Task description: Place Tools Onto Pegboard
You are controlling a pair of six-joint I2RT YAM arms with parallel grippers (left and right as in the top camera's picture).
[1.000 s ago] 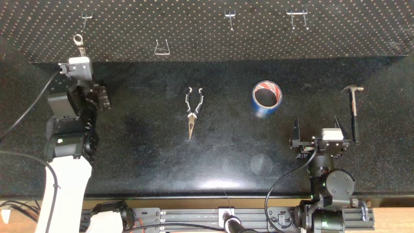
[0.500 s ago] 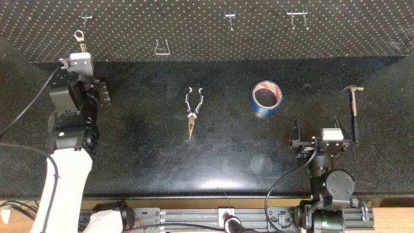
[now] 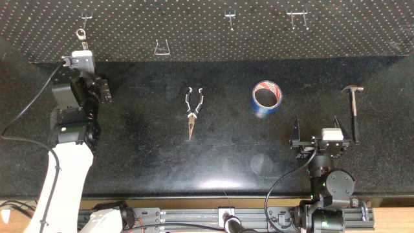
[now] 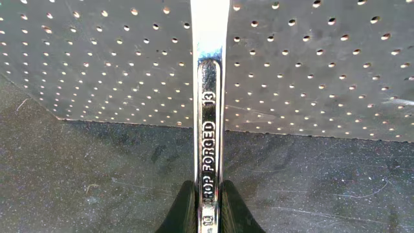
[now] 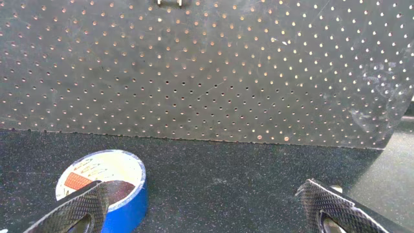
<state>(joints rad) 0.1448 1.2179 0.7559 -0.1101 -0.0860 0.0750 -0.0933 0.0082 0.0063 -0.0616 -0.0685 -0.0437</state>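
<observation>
The only legible print stands on the chrome wrench (image 4: 208,129) clamped between the left gripper's (image 4: 208,217) fingers (image 4: 183,210). Stamped capital lettering runs lengthwise down a sunken panel in its shank, starting right between the fingertips and heading away from them. A two-digit size number closes the line at the end farthest from the fingers. Another small mark sits at the near end, partly hidden by the pads. Just beyond one finger (image 5: 71,207) of the right gripper (image 5: 202,197) lies a blue tape roll (image 5: 103,184). A red and white label lines its core, with print too small to make out.
</observation>
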